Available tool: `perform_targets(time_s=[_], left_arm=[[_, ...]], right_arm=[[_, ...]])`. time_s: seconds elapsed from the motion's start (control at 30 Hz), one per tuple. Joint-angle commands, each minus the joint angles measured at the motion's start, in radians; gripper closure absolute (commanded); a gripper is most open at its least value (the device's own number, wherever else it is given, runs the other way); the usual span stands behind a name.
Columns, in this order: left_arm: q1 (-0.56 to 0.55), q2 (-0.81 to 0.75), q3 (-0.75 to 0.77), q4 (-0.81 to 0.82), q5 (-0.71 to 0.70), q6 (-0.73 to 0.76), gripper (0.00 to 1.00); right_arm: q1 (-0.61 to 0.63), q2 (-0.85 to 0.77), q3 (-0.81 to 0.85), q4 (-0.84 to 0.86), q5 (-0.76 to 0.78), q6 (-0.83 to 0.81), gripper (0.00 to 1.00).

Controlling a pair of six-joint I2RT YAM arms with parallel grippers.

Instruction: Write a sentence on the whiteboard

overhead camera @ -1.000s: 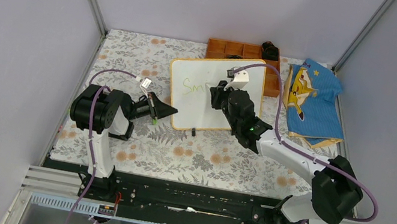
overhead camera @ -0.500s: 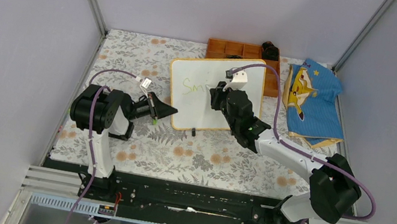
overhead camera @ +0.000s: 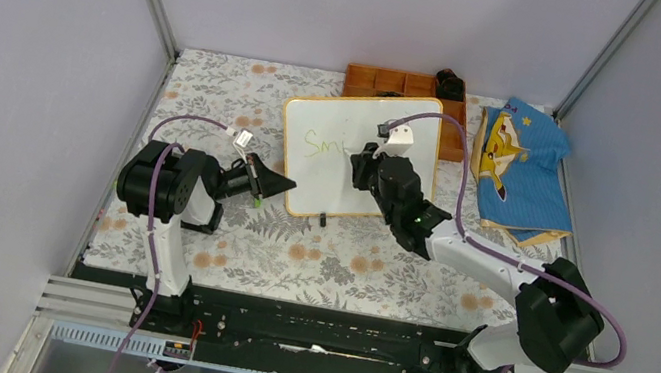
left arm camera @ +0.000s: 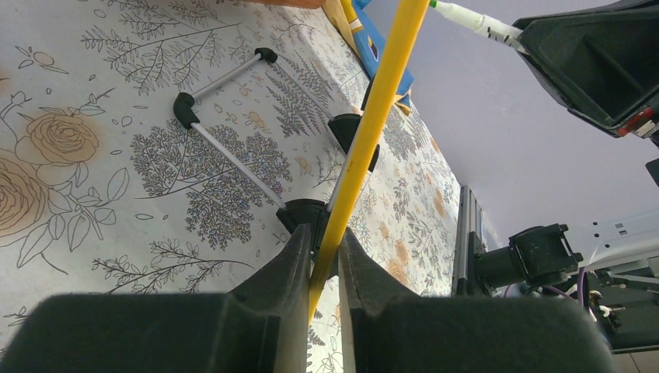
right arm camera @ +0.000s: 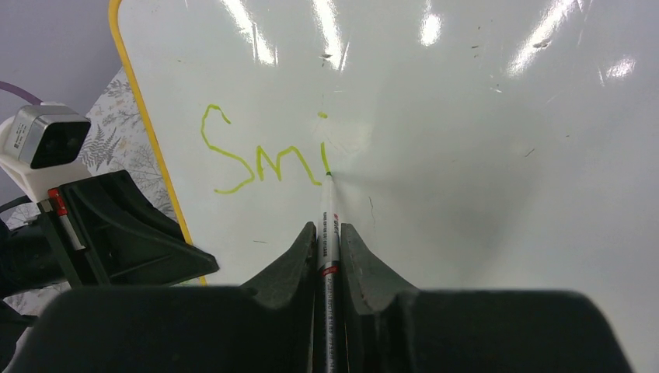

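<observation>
The floral mat (overhead camera: 220, 97) covers the table. The whiteboard (overhead camera: 312, 183) stands propped on its black feet at the middle of the mat, toward the far side, just in front of the orange tray (overhead camera: 394, 83). A blue cloth (overhead camera: 520, 178) lies to its right. Most of the whiteboard's face is bare white.

The right gripper (overhead camera: 362, 156) reaches in from the near right over the middle of the whiteboard. It is clenched on a thin marker (right arm camera: 327, 214), which runs out between the jaws and touches the face with its tip. The left gripper (overhead camera: 284, 185) sits at the whiteboard's near left corner. In the left wrist view its jaws are pinched on the yellow frame (left arm camera: 373, 116), which looks like a steadying hold.

The sentence (right arm camera: 264, 159) so far is only three yellow-green letters, "Smi", at the far left of the face. A small dot sits above the last stroke. The marker tip rests at the foot of that "i", so the stroke looks just finished or about to be lifted from.

I judge the task to be in its early part. The tool is in hand, the whiteboard is braced, and the first word is begun but not complete. The remaining letters of that word and every further word are not yet written. There is ample blank room to the right of the letters and on the near side of them.
</observation>
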Motion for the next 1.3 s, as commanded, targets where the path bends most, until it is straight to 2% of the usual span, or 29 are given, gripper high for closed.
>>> perform_targets(time_s=[0.0, 0.4, 0.8, 0.97, 1.27], left_arm=[[-0.001, 0.023, -0.003, -0.014, -0.052, 0.032, 1.0], [-0.001, 0.023, -0.003, -0.016, -0.052, 0.032, 1.0], [-0.001, 0.023, -0.002, -0.019, -0.05, 0.033, 1.0], [-0.003, 0.02, -0.003, -0.023, -0.052, 0.037, 1.0], [-0.004, 0.02, -0.001, -0.027, -0.052, 0.039, 1.0]], right_arm=[[-0.009, -0.022, -0.032, -0.009, 0.034, 0.01, 1.0], [-0.009, -0.055, -0.059, -0.012, 0.029, 0.032, 1.0], [-0.009, -0.181, -0.024, -0.026, 0.002, 0.069, 1.0], [-0.012, -0.211, -0.033, -0.028, 0.05, 0.048, 1.0], [-0.101, -0.209, -0.023, -0.035, 0.005, 0.075, 1.0]])
